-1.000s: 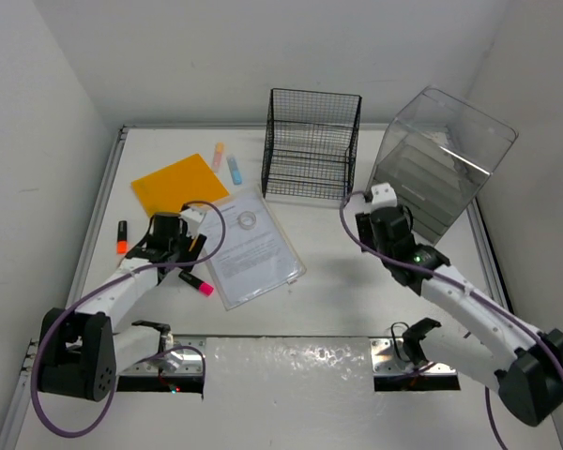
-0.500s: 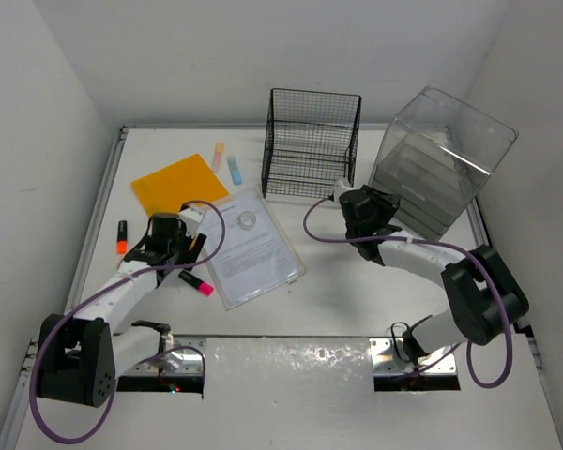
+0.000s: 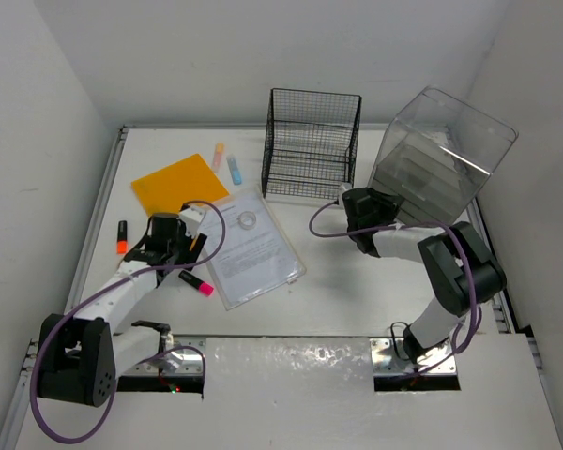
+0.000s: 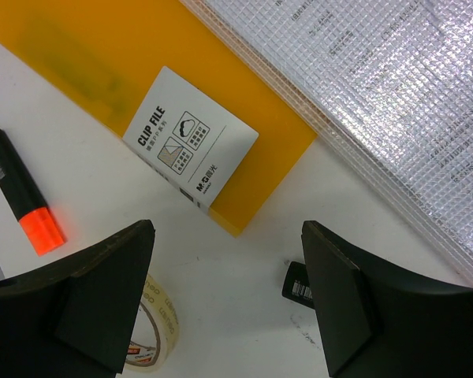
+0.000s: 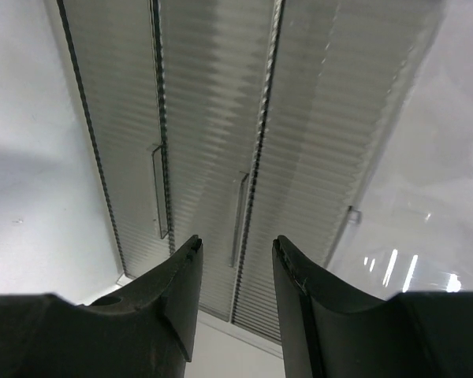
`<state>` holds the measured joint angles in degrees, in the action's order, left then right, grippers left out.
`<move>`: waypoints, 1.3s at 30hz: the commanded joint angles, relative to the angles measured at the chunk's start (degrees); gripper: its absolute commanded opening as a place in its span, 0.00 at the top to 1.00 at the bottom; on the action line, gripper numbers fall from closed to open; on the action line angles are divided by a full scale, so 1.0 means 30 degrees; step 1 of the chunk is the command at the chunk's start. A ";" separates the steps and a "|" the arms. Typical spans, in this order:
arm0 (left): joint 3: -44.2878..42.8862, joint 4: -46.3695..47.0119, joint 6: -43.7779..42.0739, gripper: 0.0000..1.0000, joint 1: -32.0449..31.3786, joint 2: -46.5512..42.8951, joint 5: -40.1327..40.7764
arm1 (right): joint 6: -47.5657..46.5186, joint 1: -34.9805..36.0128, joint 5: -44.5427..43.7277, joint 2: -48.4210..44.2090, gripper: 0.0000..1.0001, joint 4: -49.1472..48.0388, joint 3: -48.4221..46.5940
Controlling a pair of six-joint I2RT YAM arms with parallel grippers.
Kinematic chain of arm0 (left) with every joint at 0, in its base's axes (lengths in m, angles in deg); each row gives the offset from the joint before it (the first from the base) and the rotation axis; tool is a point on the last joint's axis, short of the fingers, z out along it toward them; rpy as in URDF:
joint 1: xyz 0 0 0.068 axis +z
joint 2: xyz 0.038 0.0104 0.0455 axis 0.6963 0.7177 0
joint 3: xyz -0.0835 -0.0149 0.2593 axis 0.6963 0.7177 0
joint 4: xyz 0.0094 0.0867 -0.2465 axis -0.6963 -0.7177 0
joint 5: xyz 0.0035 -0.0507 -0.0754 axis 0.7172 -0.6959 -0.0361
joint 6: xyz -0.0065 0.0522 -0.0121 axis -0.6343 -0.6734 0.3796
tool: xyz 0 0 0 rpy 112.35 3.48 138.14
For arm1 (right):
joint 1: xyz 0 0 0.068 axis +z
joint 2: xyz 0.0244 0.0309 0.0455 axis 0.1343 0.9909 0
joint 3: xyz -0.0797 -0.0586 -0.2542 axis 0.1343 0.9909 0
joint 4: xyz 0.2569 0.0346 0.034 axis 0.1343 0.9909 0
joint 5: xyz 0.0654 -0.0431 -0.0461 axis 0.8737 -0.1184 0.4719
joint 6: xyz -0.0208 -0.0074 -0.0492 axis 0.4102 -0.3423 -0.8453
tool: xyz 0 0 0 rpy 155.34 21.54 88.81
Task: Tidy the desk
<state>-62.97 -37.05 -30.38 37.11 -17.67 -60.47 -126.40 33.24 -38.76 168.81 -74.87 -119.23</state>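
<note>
— Since the desk (image 3: 328,300) spreads wide and white under both arms, which arm is nearer the next job?
— The right gripper (image 5: 235,242), I'd judge. Its fingers stand a little apart with nothing between them, and the drawer box (image 3: 441,159), at the desk's far right, lies straight ahead of them.
— How does the handle (image 5: 238,213) lie?
— Its long axis runs in line with the gap, so the fingers would close across its thin width.
— And the left gripper (image 4: 227,232)?
— It's spread wide and empty, over bare desk between an orange folder (image 4: 102,63), a marker (image 4: 24,197) and a tape roll (image 4: 154,331).
— What does each view add?
— Only the right wrist shows the handles and only the left wrist shows the tan tape. The overhead view alone shows the wire rack (image 3: 311,141) just beside the box
</note>
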 commanded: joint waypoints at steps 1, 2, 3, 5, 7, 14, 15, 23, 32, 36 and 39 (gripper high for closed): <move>0.0184 0.0698 -0.0164 0.26 0.0233 -0.0056 -0.0233 | 0.0498 -0.0302 -0.0094 0.0163 0.60 -0.0621 -0.0505; 0.0185 0.0698 -0.0164 0.26 0.0233 0.0002 -0.0262 | 0.0527 -0.0448 -0.0065 0.0192 0.60 -0.1029 -0.0272; 0.0156 0.0698 -0.0164 0.26 0.0233 0.0031 -0.0233 | 0.0556 -0.0507 -0.0036 0.0250 0.60 -0.1207 -0.0154; 0.0126 0.0756 -0.0164 0.26 0.0233 0.0177 -0.0262 | 0.0440 -0.0712 -0.0181 0.0543 0.59 -0.1646 0.0167; 0.0155 0.0757 -0.0164 0.26 0.0233 0.0236 -0.0262 | 0.0119 -0.0801 -0.0269 0.0864 0.56 -0.2379 0.0403; 0.0126 0.0786 -0.0164 0.26 0.0233 0.0413 -0.0262 | -0.0527 -0.1094 -0.0417 0.1598 0.55 -0.4607 0.0961; 0.0097 0.0786 -0.0164 0.26 0.0233 0.0442 -0.0262 | -0.0527 -0.1094 -0.0329 0.1657 0.55 -0.4579 0.0932; 0.0097 0.0786 -0.0164 0.26 0.0233 0.0500 -0.0262 | -0.0791 -0.1416 -0.0212 0.1979 0.56 -0.5251 0.0990; 0.0097 0.0786 -0.0135 0.26 0.0233 0.0471 -0.0204 | -0.1816 -0.1796 -0.0446 0.2712 0.77 -0.7127 0.0844; 0.0097 0.0787 -0.0135 0.26 0.0233 0.0530 -0.0203 | -0.2370 -0.1885 -0.0591 0.2829 0.77 -0.7799 0.0931; 0.0126 0.0787 -0.0135 0.26 0.0233 0.0529 -0.0233 | -0.2607 -0.1914 -0.0534 0.2712 0.82 -0.8357 0.1077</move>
<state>-62.95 -37.00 -30.38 37.11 -16.16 -60.47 -132.96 28.56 -40.31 176.77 -94.91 -116.15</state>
